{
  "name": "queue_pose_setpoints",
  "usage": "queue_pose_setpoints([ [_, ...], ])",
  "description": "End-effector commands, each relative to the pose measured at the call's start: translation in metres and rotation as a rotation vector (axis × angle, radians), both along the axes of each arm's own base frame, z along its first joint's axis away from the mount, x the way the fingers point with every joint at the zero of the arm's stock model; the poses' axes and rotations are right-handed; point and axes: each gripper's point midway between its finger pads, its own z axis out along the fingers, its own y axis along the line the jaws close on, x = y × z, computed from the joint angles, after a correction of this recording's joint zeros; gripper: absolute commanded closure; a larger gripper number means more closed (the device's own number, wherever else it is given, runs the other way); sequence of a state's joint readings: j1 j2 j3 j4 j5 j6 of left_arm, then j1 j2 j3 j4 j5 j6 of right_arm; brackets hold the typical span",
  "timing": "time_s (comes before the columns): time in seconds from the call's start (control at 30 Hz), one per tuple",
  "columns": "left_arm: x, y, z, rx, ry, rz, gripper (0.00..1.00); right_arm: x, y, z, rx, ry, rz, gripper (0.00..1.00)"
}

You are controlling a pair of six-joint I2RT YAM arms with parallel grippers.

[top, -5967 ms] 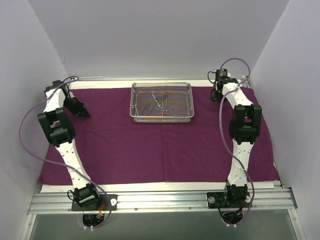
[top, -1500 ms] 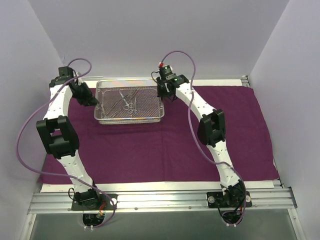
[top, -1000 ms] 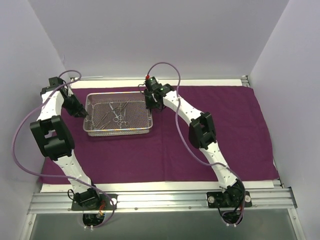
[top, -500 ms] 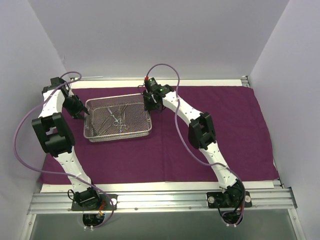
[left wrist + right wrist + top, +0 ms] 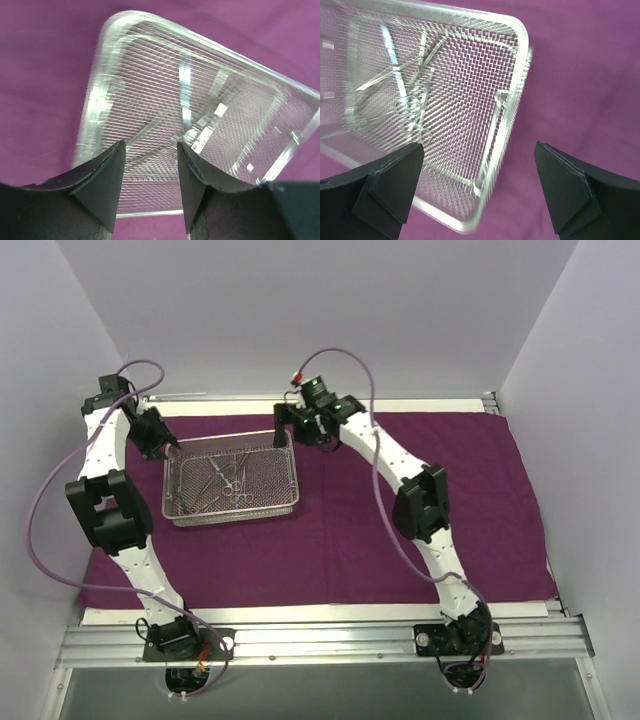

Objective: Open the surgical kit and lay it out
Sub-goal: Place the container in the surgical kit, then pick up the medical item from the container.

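The dark purple cloth (image 5: 330, 560) of the surgical kit lies spread flat over the table. On its left half sits the silver wire-mesh tray (image 5: 230, 521), holding slim metal instruments (image 5: 228, 475). My left gripper (image 5: 168, 443) hovers at the tray's left end, and my right gripper (image 5: 290, 432) at its far right corner. In the left wrist view the left gripper (image 5: 150, 145) is open, with the tray's rim (image 5: 92, 100) just beyond. In the right wrist view the right gripper (image 5: 479, 145) stands wide open above the tray's end wall (image 5: 522, 35). The instruments (image 5: 410, 100) show through the mesh.
White walls close in the table on three sides, and the left wall (image 5: 40, 440) is near my left arm. An aluminium rail (image 5: 320, 640) carrying both arm bases runs along the near edge. Purple cables loop over each arm.
The tray has slid left across the cloth while held at both ends. Both grippers have now opened and let go of it, and the right one has drawn back slightly.
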State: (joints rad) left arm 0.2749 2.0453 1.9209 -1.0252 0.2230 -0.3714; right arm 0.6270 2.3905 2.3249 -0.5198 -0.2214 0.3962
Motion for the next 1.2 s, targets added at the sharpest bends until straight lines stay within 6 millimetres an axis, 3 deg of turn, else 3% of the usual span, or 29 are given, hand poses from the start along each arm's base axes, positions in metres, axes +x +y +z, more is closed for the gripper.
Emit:
queue_pose_setpoints([
  [0.0,0.012,-0.060,0.057,-0.033,-0.204,-0.206,0.46,0.006,-0.054,0.072,0.146,0.002,-0.045,0.00],
  [0.03,0.014,-0.070,0.057,-0.039,-0.220,-0.249,0.45,0.007,-0.060,0.075,0.176,0.010,-0.045,0.00],
  [0.07,0.013,-0.094,0.055,-0.064,-0.222,-0.326,0.45,0.000,-0.075,0.073,0.183,0.032,-0.053,0.00],
  [0.17,0.009,-0.124,0.049,-0.012,-0.224,-0.485,0.46,-0.011,-0.089,0.075,0.167,0.015,-0.034,0.02],
  [0.33,0.013,-0.123,0.029,0.087,-0.175,-0.591,0.49,-0.027,-0.104,0.074,0.103,0.001,0.012,0.09],
  [0.4,0.013,-0.144,0.026,0.112,-0.177,-0.672,0.51,-0.029,-0.112,0.082,0.086,-0.026,0.011,0.09],
  [0.57,0.008,-0.144,-0.010,0.279,-0.050,-0.754,0.54,-0.029,-0.140,0.085,0.061,-0.043,-0.026,0.10],
  [0.63,0.009,-0.142,-0.018,0.326,-0.011,-0.743,0.54,-0.030,-0.148,0.074,0.063,-0.015,-0.043,0.10],
  [0.77,0.013,-0.128,-0.012,0.401,0.016,-0.669,0.53,-0.024,-0.161,0.060,0.090,0.031,-0.086,0.10],
  [1.17,0.015,-0.126,-0.031,0.411,0.044,-0.724,0.49,-0.022,-0.155,0.054,0.106,0.058,-0.083,0.10],
])
